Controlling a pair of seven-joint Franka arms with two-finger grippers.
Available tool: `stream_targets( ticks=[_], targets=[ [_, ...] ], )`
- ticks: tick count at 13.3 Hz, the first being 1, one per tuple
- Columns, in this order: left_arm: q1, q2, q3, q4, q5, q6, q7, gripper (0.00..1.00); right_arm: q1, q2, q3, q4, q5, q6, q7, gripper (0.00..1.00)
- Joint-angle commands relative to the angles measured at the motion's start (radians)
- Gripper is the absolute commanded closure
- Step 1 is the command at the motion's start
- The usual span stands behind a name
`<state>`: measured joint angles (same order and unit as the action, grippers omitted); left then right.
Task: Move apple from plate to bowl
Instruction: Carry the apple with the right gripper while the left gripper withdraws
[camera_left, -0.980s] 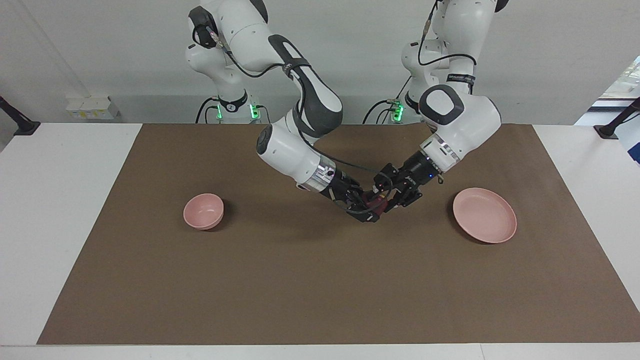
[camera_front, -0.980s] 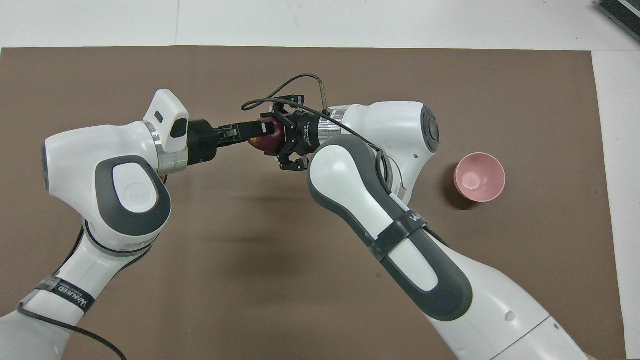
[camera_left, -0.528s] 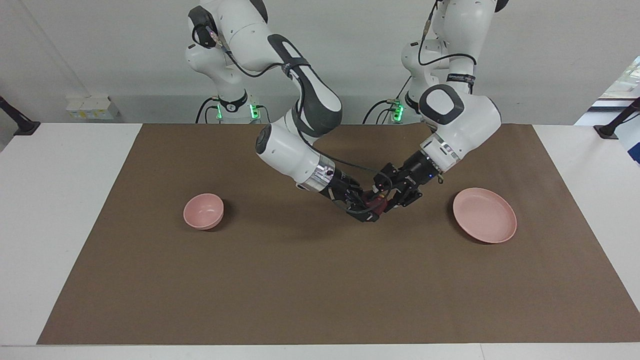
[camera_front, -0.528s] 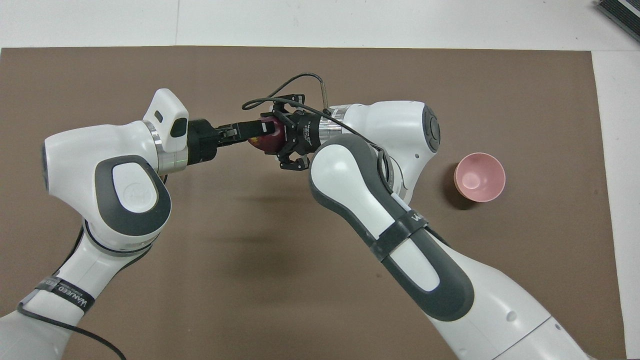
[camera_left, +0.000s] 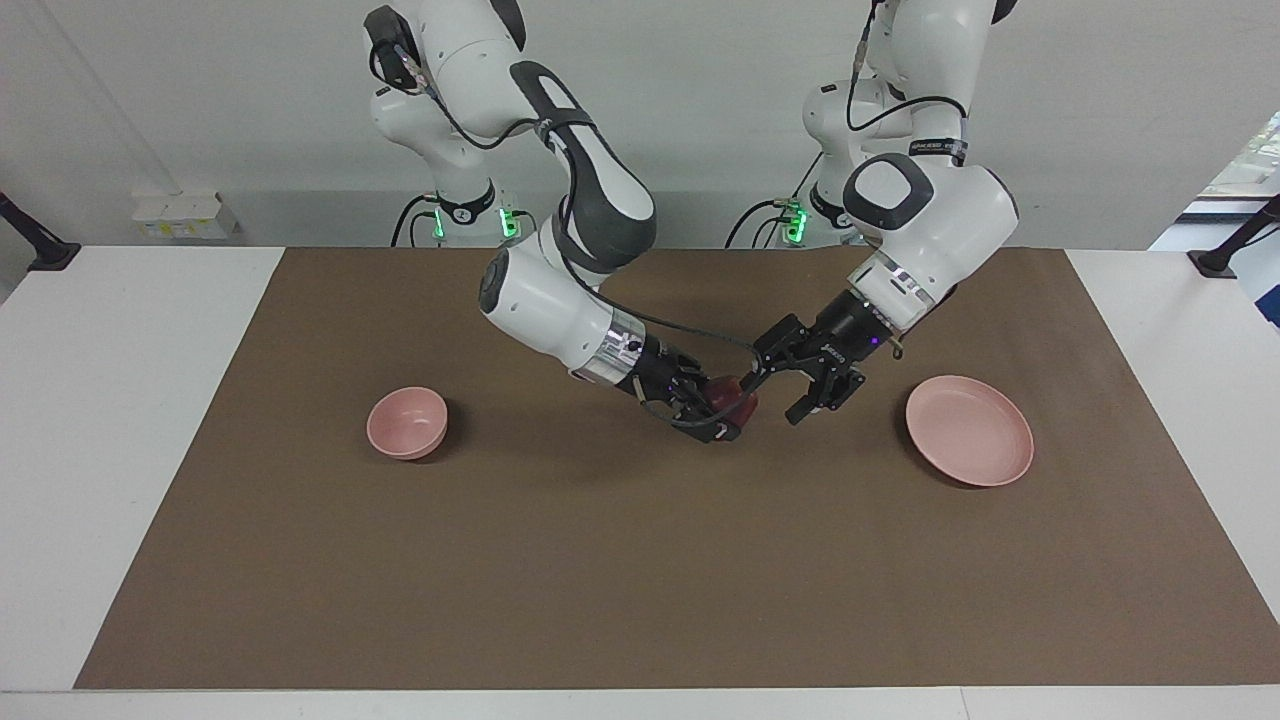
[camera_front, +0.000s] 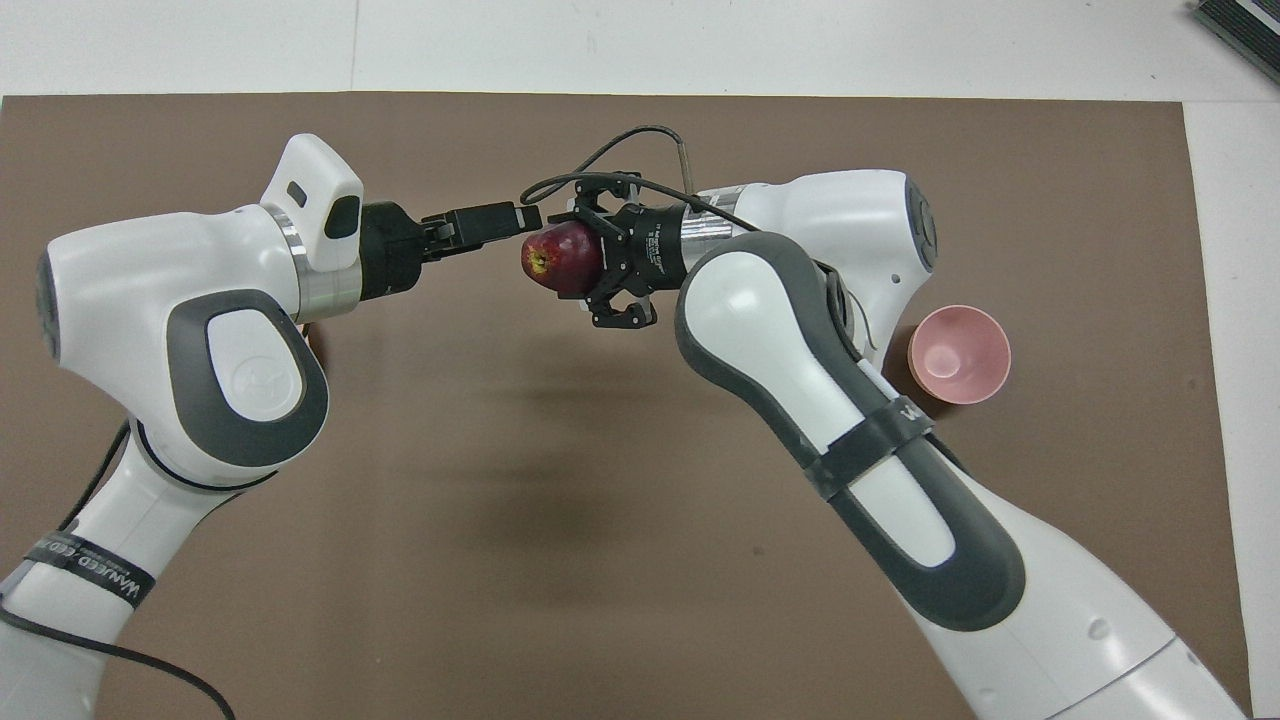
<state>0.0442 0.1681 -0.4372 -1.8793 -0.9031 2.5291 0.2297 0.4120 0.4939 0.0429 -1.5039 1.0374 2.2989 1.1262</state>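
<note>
A robotics lab: two fixed arms behind a white table (camera_left: 120, 420) under brown paper (camera_left: 600, 580).

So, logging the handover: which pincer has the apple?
The right pincer, coming from the bowl's end: it is shut on the apple. The left pincer, by the plate, is open and apart from it.
</note>
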Motion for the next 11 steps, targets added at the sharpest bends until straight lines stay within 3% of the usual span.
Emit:
stream_targets(
  ticks=[1, 5, 8, 11],
  targets=[
    [0.008, -0.006, 0.011, -0.001, 0.091, -0.004, -0.026, 0.0, -0.076, -0.083, 0.003, -0.055, -0.025, -0.119, -0.068, 1.0],
    [0.006, -0.001, 0.011, -0.004, 0.422, -0.019, -0.026, 0.0, -0.192, -0.152, 0.003, -0.073, -0.182, -0.33, -0.146, 1.0],
    [0.067, -0.007, 0.017, -0.003, 0.435, -0.159, -0.027, 0.0, -0.231, -0.201, 0.003, -0.073, -0.447, -0.473, -0.267, 1.0],
    [0.108, -0.024, 0.021, 0.008, 0.447, -0.197, -0.027, 0.0, -0.274, -0.227, 0.003, -0.093, -0.713, -0.578, -0.425, 1.0]
  ],
)
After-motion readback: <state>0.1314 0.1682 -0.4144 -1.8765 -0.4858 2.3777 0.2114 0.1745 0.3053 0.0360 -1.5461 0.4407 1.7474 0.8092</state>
